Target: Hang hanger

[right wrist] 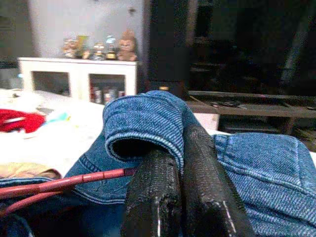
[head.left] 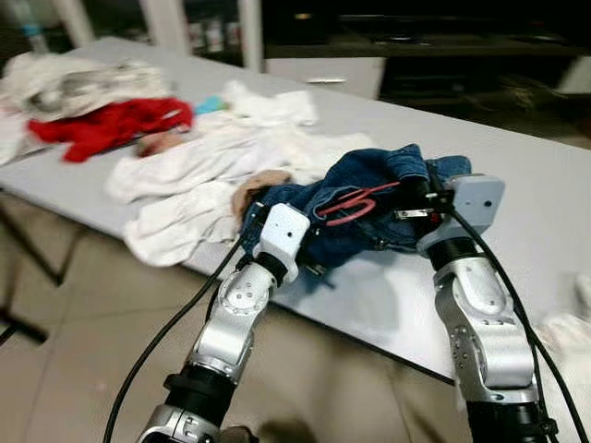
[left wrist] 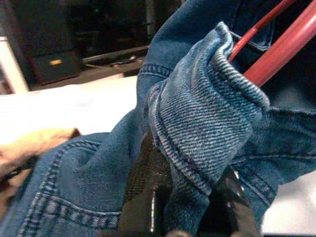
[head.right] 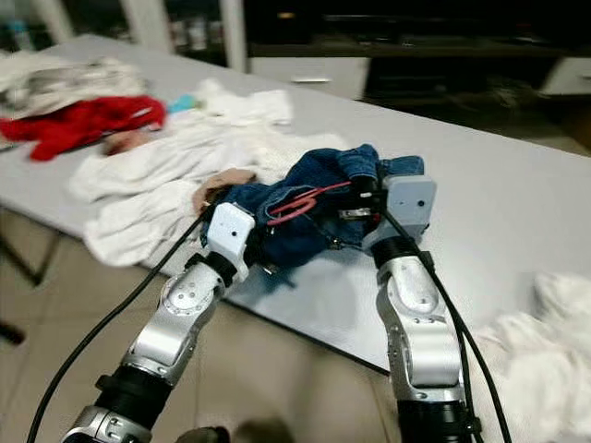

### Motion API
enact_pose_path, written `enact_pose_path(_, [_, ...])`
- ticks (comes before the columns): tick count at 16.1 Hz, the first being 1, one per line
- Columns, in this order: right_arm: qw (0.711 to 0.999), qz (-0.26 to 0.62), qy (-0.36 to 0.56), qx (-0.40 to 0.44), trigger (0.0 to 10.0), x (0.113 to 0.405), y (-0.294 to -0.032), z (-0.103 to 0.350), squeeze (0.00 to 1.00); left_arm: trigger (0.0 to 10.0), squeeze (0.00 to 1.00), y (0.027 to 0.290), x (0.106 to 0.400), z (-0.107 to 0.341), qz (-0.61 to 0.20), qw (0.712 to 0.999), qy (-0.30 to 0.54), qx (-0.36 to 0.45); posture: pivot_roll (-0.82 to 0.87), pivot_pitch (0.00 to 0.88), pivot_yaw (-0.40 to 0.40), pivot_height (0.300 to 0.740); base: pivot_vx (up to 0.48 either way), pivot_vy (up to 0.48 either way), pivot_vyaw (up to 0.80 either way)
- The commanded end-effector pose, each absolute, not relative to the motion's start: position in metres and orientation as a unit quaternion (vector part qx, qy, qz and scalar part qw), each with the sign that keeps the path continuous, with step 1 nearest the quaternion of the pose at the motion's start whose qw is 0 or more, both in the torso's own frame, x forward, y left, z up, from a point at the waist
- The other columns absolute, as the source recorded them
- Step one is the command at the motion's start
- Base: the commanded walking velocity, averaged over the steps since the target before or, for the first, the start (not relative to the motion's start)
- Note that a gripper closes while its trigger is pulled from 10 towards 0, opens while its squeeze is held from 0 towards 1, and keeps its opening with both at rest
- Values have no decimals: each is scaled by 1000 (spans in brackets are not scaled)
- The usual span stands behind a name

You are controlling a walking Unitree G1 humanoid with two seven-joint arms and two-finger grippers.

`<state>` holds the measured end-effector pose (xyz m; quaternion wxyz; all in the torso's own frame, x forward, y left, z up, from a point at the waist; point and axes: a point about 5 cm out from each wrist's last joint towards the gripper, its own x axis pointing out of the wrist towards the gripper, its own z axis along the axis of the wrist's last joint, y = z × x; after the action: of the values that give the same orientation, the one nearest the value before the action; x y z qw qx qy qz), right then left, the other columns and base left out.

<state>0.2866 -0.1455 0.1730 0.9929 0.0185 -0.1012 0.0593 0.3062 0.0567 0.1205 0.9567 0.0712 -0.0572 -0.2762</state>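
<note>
Near the front edge of the grey worktop point(head.left: 545, 198) we see a pair of jeans point(head.left: 369, 198) with a red hanger point(head.left: 355, 205) threaded through the denim. Our left tool point(left wrist: 185, 197) is clamped on a bunched fold of the jeans, at their left side. Our right tool point(right wrist: 183, 190) pinches a rolled denim edge at the right side, its fingers point(right wrist: 210, 187) pressed together on the cloth. White clothes point(head.left: 199, 175) and a red garment point(head.left: 111, 125) lie farther left on the worktop.

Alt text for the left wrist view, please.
The left end effector pinches a fold of blue jeans, with a red hanger running through the denim. A white table lies behind.
</note>
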Motion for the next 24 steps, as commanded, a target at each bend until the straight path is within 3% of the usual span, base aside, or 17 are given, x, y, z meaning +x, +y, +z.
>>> enact_pose_path(1, [995, 75, -63, 22, 10000, 289, -141, 159, 0, 10000, 0, 49, 305, 144, -278, 951, -116, 66, -88, 0, -14, 740, 0, 0, 800])
enact_pose_path(24, [994, -43, -96, -24, 10000, 297, -167, 169, 0, 10000, 0, 55, 316, 161, -253, 950, -164, 81, -84, 0, -16, 740, 0, 0, 800])
